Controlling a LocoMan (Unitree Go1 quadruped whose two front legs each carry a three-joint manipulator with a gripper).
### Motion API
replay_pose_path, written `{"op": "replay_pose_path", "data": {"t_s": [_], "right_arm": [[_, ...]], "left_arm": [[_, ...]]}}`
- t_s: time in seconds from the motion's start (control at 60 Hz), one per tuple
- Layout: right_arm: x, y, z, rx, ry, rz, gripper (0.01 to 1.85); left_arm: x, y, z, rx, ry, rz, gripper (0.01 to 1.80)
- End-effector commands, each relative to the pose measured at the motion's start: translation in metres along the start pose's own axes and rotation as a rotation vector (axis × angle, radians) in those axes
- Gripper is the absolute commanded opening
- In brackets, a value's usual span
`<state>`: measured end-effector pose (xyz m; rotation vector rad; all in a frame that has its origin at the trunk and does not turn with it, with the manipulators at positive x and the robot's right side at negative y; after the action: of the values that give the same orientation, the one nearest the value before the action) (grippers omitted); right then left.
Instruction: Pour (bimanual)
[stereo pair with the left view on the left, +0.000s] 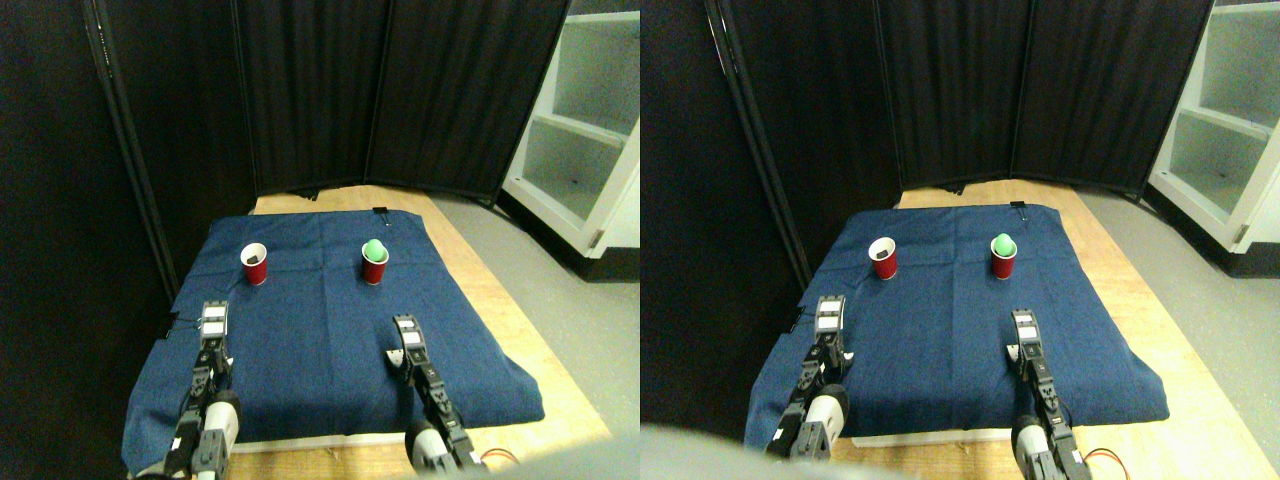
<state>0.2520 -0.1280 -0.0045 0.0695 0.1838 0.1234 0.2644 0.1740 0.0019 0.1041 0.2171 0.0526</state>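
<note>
Two red cups stand upright on a blue cloth (320, 330). The left cup (255, 264) shows a white inside with nothing rising above its rim. A green ball (374, 248) sits in the mouth of the right cup (375, 266). My left gripper (214, 320) hovers near the cloth's left edge, well short of the left cup. My right gripper (405, 335) is over the cloth's front middle, short of the right cup. Neither gripper holds anything.
The cloth covers a wooden board (520, 330) on a grey floor. Black curtain panels (330, 90) close off the back and left. A white shelf unit (585, 130) stands at the back right.
</note>
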Motion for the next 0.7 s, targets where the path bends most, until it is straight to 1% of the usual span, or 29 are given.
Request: {"op": "replay_pose_path", "data": {"t_s": [0.017,0.033,0.067,0.1,0.133,0.15,0.167,0.183,0.217,0.25,0.267,0.317,0.333,0.367,0.383,0.4,0.5,0.533,0.617,0.7], "right_arm": [[0.004,0.0,0.003,0.003,-0.064,0.045,0.52],[0.004,0.0,0.003,0.003,-0.064,0.045,0.52],[0.007,-0.002,0.007,0.012,-0.092,0.069,0.51],[0.008,0.0,0.011,0.006,-0.111,0.07,0.51],[0.009,0.0,0.012,0.004,-0.118,0.073,0.5],[0.01,0.001,0.015,0.001,-0.129,0.078,0.49],[0.01,0.003,0.019,0.001,-0.137,0.076,0.49],[0.01,0.003,0.019,0.001,-0.137,0.076,0.49],[0.011,0.004,0.024,0.005,-0.148,0.078,0.47],[0.011,0.005,0.025,0.003,-0.152,0.078,0.47],[0.011,0.005,0.03,0.002,-0.183,0.097,0.45],[0.012,0.006,0.034,-0.009,-0.197,0.094,0.45],[0.012,0.006,0.036,-0.015,-0.224,0.106,0.44],[0.013,0.006,0.04,-0.022,-0.248,0.111,0.42],[0.013,0.006,0.04,-0.022,-0.248,0.111,0.42],[0.013,0.008,0.044,-0.008,-0.264,0.117,0.41],[0.014,0.008,0.051,0.004,-0.268,0.117,0.42],[0.016,0.007,0.052,0.005,-0.285,0.142,0.42],[0.019,0.007,0.056,0.007,-0.286,0.137,0.43],[0.023,0.006,0.058,0.031,-0.284,0.14,0.44]], "left_arm": [[0.003,0.0,0.009,0.0,-0.089,-0.048,0.89],[0.003,0.0,0.009,0.0,-0.089,-0.048,0.89],[0.004,0.0,0.009,-0.013,-0.123,-0.045,0.83],[0.006,0.0,0.01,-0.011,-0.14,-0.052,0.78],[0.006,0.0,0.011,-0.01,-0.144,-0.054,0.77],[0.008,0.0,0.011,-0.008,-0.153,-0.064,0.73],[0.01,0.0,0.013,-0.01,-0.176,-0.092,0.66],[0.01,0.0,0.013,-0.01,-0.176,-0.092,0.66],[0.013,0.0,0.015,-0.026,-0.197,-0.11,0.59],[0.014,0.0,0.016,-0.031,-0.199,-0.113,0.58],[0.016,0.0,0.019,-0.047,-0.213,-0.127,0.54],[0.018,0.0,0.021,-0.047,-0.226,-0.146,0.5],[0.019,0.0,0.023,-0.055,-0.232,-0.146,0.48],[0.02,0.0,0.026,-0.059,-0.239,-0.15,0.45],[0.02,0.0,0.026,-0.059,-0.239,-0.15,0.45],[0.022,0.0,0.029,-0.069,-0.25,-0.162,0.43],[0.025,0.0,0.036,-0.078,-0.267,-0.162,0.41],[0.026,-0.001,0.039,-0.077,-0.277,-0.154,0.41],[0.031,-0.004,0.045,-0.084,-0.298,-0.153,0.41],[0.034,-0.008,0.05,-0.12,-0.3,-0.139,0.4]]}}
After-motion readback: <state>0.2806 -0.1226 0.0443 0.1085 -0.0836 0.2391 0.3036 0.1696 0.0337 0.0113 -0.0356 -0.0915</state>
